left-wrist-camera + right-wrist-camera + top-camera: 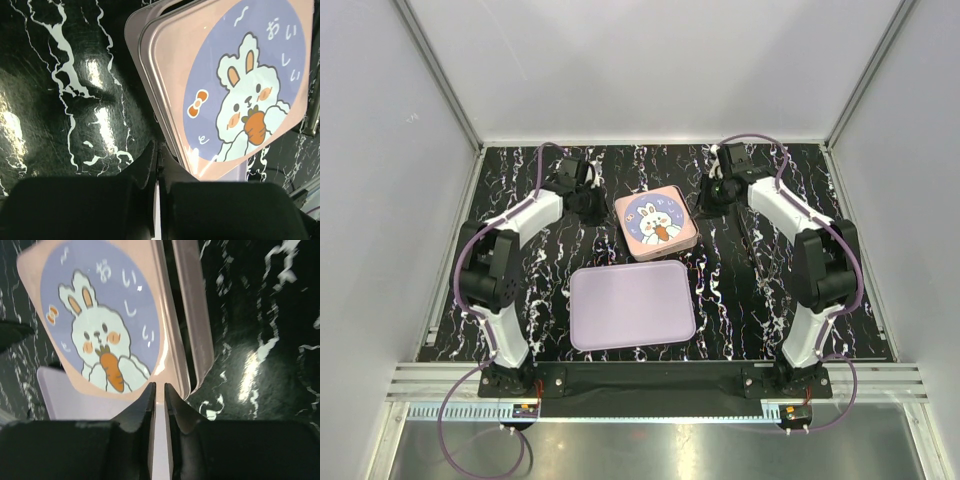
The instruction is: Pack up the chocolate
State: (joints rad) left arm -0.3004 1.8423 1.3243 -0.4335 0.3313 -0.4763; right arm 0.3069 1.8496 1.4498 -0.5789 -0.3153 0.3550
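Clearly, "おいしい" on rabbit tin lid (pixel 657 222).

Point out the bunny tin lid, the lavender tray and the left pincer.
Bunny tin lid (pixel 657 222): top external view, on the rabbit picture at its centre.
Lavender tray (pixel 631 305): top external view, on its bare middle.
Left pincer (pixel 157 165): left wrist view, between its closed fingertips beside the lid's edge.

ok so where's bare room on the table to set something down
The flat lavender rectangular tray is bare. Black marbled tabletop shows free between the tray and the right arm, and along the far edge behind the pink square bunny-lid tin. It is crowded around that tin, with both grippers flanking it.
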